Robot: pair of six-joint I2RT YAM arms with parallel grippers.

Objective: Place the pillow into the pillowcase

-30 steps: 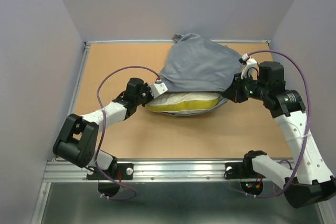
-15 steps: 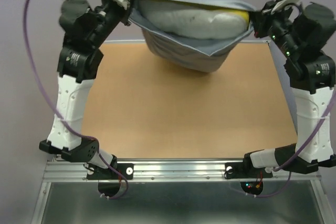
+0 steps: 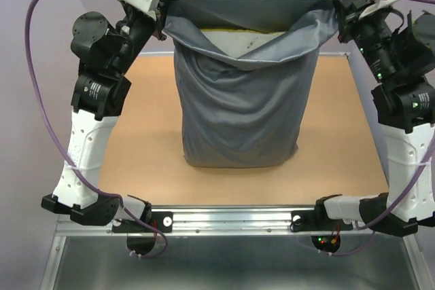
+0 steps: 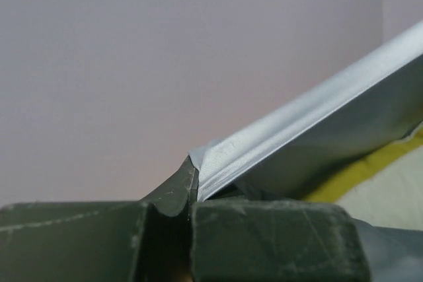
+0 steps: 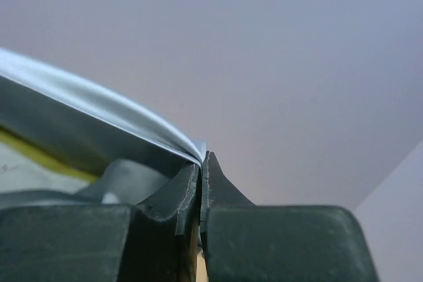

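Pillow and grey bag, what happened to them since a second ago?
Both arms swung up, raising the pillowcase from lying on the table to hanging mouth-up. The pillow, half out before, slid down inside; only its top edge shows. The left gripper and right gripper stay shut on the mouth's corners.

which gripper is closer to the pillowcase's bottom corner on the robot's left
Left. The left gripper pinches the pillowcase rim almost above that corner; the right gripper holds the opposite top corner.

Most of the pillow point(image 3: 228, 39) is hidden inside the pillowcase point(image 3: 238, 113); only its top edge shows.
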